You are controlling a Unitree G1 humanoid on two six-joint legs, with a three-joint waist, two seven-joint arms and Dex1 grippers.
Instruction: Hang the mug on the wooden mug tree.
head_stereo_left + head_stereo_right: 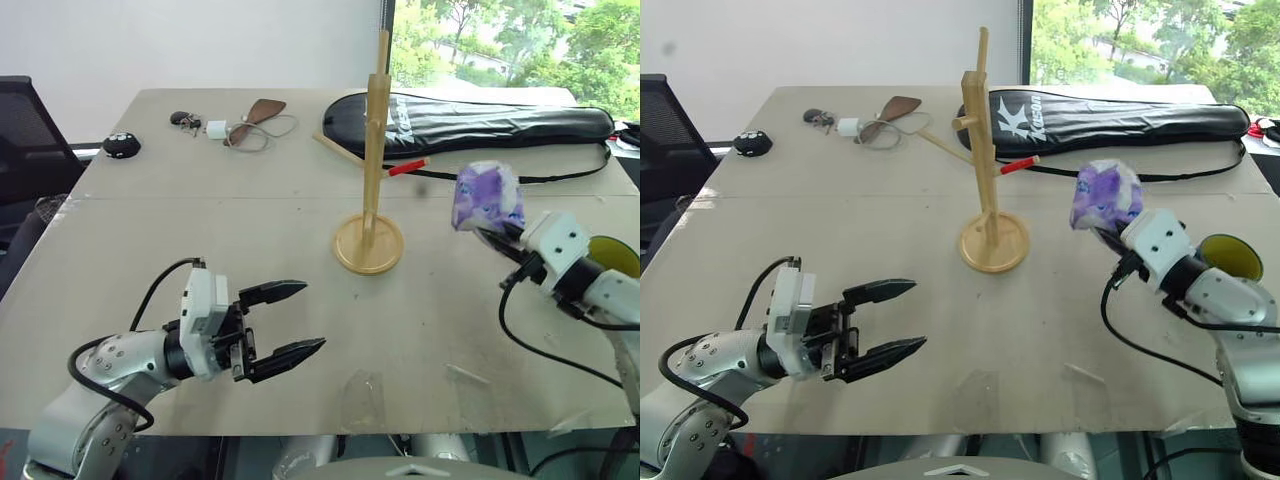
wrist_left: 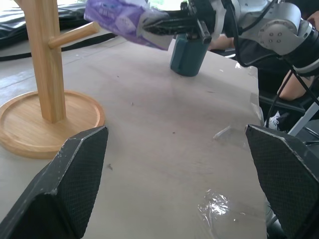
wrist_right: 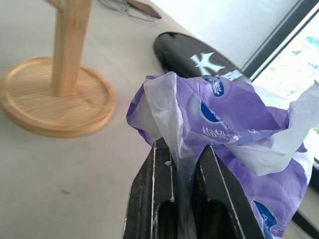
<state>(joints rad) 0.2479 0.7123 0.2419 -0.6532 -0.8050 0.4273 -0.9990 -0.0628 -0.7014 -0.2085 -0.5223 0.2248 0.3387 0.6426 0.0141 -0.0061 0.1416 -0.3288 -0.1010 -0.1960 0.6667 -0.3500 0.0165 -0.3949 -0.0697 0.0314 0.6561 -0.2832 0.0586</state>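
The mug tree (image 1: pixel 370 190) stands upright near the middle of the tabletop (image 1: pixel 200 260), its round base flat on the surface. To the tree's right, the right pincer (image 3: pixel 180 149) is held up off the tabletop, its two black fingers pressed together on a fold of the purple-and-white tissue packet (image 1: pixel 488 197), which hangs clear of the surface. The mug (image 2: pixel 188 54) sits on the tabletop further right of the tree, near the right edge and behind the right wrist; from the head camera just its yellow inside (image 1: pixel 1231 255) peeks past the arm, and the left wrist view shows its teal side below the lifted packet. In front of the tree and to its left, the left pincer (image 1: pixel 290 320) hovers low with its fingers spread apart, holding nothing, pointing toward the right. Behind the tree lies a black racket bag (image 1: pixel 470 122), with a red-tipped stick (image 1: pixel 408 166) just by the post. Farther left of the bag are a white plug with cord (image 1: pixel 218 129), a brown piece (image 1: pixel 266 110), and a small black round object (image 1: pixel 121 145).
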